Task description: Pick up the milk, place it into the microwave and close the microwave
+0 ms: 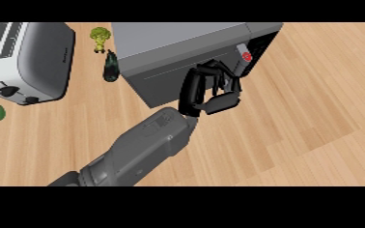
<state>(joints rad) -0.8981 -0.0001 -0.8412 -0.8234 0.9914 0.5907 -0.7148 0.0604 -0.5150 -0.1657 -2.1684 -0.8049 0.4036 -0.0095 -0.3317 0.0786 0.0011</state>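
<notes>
The grey microwave (pixel 178 38) stands at the back middle of the wooden counter. Its dark grey door (pixel 164 79) faces me, and a light grey handle with a red mark (pixel 246 56) sits at its right end. Beyond the handle there is a black control panel. No milk shows anywhere in the head view. My right hand (pixel 214 96) is up against the door's right part, below the red mark. Its fingers (pixel 192 84) are loosely bent and hold nothing. The grey forearm (pixel 143 149) comes up from the lower left. My left hand is out of view.
A white and grey toaster (pixel 32 63) stands at the far left. A broccoli (pixel 100 36) and a dark green vegetable (pixel 110 67) lie between it and the microwave. A green thing (pixel 1 112) peeks in at the left edge. Bare wood (pixel 299 125) spreads to the right.
</notes>
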